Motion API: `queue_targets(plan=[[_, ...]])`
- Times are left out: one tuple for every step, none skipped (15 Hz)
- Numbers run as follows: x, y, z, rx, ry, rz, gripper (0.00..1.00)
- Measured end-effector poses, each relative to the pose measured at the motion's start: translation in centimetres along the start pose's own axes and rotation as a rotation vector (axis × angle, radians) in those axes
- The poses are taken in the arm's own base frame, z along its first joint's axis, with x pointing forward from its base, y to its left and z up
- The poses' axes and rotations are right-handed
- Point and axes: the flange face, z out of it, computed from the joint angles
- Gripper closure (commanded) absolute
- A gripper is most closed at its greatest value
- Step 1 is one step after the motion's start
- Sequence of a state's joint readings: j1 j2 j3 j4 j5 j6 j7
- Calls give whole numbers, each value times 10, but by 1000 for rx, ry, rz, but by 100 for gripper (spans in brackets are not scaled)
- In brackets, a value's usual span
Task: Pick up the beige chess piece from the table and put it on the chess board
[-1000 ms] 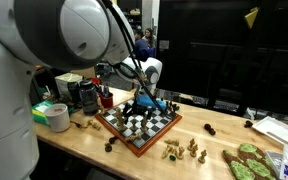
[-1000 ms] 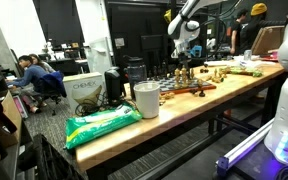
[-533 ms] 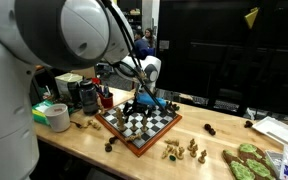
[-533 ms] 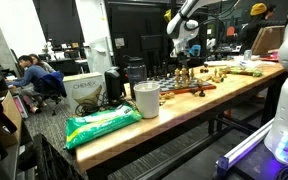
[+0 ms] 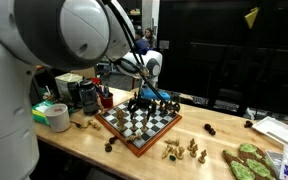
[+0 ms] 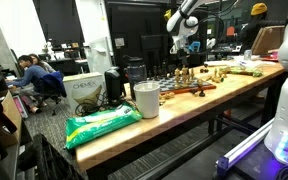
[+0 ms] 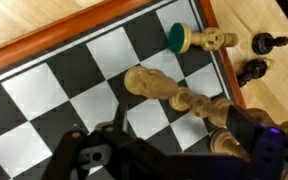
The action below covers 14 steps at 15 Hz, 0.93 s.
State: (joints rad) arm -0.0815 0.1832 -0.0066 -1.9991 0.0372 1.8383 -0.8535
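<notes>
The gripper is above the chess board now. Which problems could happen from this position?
1. The long beige wooden chess piece lies on its side on the dark-and-cream checkered chess board; a light touch could make it roll.
2. Several standing pieces crowd the board under the open black gripper, so lowering it there might topple them.

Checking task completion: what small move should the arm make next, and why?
Probably lift straight up, clear of the chess board: the gripper hangs open and empty above it, and a beige chess piece already lies on its side on the squares below.
</notes>
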Motion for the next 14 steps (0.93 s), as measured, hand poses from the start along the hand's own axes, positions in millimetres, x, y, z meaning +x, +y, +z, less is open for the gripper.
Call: queue_targets(plan=[[1, 1, -4, -14, -3, -4, 0], [1, 2, -8, -27, -4, -9, 0], [3, 2, -13, -40, -3, -12, 0], [4, 3, -18, -54, -2, -16, 0], [5, 3, -24, -67, 1, -20, 0], [7, 3, -30, -81, 4, -24, 0], [8, 2, -37, -97, 9, -26, 0], [10, 1, -44, -114, 17, -21, 0], [10, -2, -52, -129, 30, -2, 0], [10, -5, -60, -148, 49, 24, 0], [9, -8, -69, -166, 71, 58, 0], [6, -12, -78, -182, 99, 102, 0], [3, -15, -87, -199, 130, 145, 0], [-1, -19, -95, -216, 161, 188, 0]])
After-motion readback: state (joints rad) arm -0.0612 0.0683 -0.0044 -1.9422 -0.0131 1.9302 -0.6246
